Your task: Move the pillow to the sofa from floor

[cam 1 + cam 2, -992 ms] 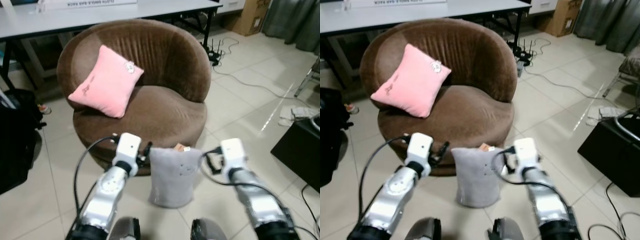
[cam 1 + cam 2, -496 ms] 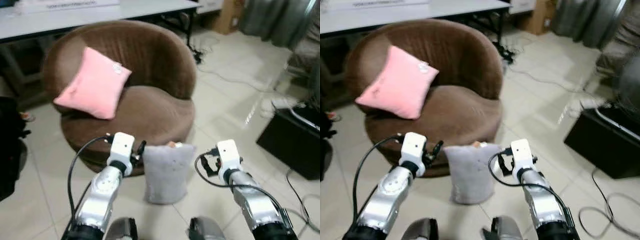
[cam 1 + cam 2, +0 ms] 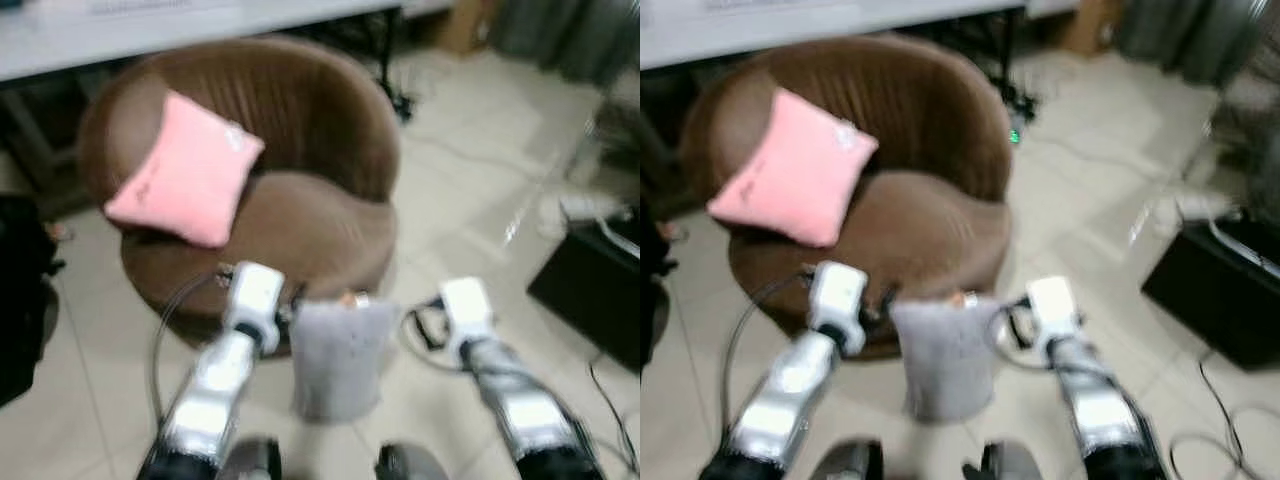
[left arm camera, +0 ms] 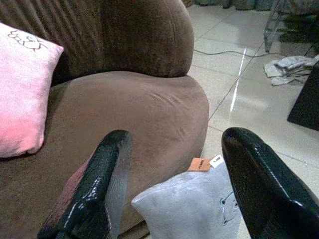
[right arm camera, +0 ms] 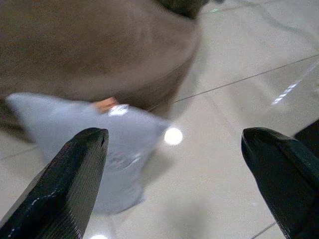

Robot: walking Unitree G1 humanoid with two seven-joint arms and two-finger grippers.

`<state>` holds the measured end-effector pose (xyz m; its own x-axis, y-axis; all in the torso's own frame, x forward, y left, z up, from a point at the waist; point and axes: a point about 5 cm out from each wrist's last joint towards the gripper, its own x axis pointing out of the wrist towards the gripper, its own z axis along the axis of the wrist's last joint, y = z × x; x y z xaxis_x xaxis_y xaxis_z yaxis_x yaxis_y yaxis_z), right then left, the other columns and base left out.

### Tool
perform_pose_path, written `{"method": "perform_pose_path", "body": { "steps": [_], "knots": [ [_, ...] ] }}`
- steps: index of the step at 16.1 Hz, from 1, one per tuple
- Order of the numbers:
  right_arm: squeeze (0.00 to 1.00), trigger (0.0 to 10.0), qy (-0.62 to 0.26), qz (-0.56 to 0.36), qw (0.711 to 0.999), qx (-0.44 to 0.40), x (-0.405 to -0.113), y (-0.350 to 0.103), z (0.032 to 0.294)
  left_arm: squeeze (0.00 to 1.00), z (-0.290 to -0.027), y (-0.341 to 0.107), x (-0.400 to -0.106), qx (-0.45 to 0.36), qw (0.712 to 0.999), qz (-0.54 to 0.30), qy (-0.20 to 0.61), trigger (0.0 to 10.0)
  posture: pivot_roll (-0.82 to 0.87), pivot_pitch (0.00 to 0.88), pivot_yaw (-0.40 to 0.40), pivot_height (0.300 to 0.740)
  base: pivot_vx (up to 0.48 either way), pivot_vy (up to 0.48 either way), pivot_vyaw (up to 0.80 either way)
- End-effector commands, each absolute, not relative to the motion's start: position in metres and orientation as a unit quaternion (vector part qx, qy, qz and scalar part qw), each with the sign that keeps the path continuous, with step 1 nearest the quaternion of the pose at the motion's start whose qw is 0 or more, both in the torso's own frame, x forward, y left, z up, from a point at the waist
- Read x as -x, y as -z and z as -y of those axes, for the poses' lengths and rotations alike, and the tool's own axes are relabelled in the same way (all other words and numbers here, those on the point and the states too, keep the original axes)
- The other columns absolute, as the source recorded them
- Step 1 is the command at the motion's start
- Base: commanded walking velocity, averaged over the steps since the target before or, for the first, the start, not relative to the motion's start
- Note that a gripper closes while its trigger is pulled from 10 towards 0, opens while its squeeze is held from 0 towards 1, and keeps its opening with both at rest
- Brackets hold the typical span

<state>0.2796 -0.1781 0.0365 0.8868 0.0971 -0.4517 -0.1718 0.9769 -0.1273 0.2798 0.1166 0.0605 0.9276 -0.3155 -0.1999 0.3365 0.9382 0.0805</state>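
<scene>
The soft grey fabric pillow (image 3: pixel 336 355) stands upright on the pale tiled floor (image 3: pixel 470 190), leaning against the front of the round brown velvet sofa chair (image 3: pixel 300 150), at six o'clock from its seat. Both arms reach forward to flank it, probably so it can be squeezed between them. The left gripper (image 4: pixel 172 184) hangs at the pillow's nine o'clock with fingers spread wide; the right gripper (image 5: pixel 174 172) sits at its three o'clock, likewise spread, holding nothing. There are two pillows in all (the second is a pink square cushion (image 3: pixel 187 170) already propped against the backrest), one sofa and two grippers. The eye views are blurred.
</scene>
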Motion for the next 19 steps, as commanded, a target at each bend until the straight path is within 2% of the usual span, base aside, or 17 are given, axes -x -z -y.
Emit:
{"method": "perform_pose_path", "body": {
  "steps": [1,9,19],
  "knots": [
    [0.0,10.0,-0.081,-0.221,0.969,0.079,-0.2818,-0.0385,0.1688,0.0,-0.1281,-0.0627,-0.2825,-0.066,0.982,-0.092,0.151,10.0,-0.02,0.0,0.001,0.654,0.341,0.0,0.0],
    [0.0,10.0,-0.074,-0.21,0.972,0.077,-0.2854,-0.0415,0.1687,0.0,-0.1281,-0.0631,-0.2835,-0.067,0.981,-0.092,0.155,10.0,-0.02,0.0,0.004,0.654,0.329,0.0,0.0],
    [0.0,10.0,-0.061,-0.212,0.972,0.081,-0.2841,-0.0399,0.171,0.0,-0.1246,-0.0611,-0.283,-0.072,0.98,-0.096,0.162,10.0,-0.02,0.0,0.009,0.646,0.0,0.0,0.0]
  ]
}}
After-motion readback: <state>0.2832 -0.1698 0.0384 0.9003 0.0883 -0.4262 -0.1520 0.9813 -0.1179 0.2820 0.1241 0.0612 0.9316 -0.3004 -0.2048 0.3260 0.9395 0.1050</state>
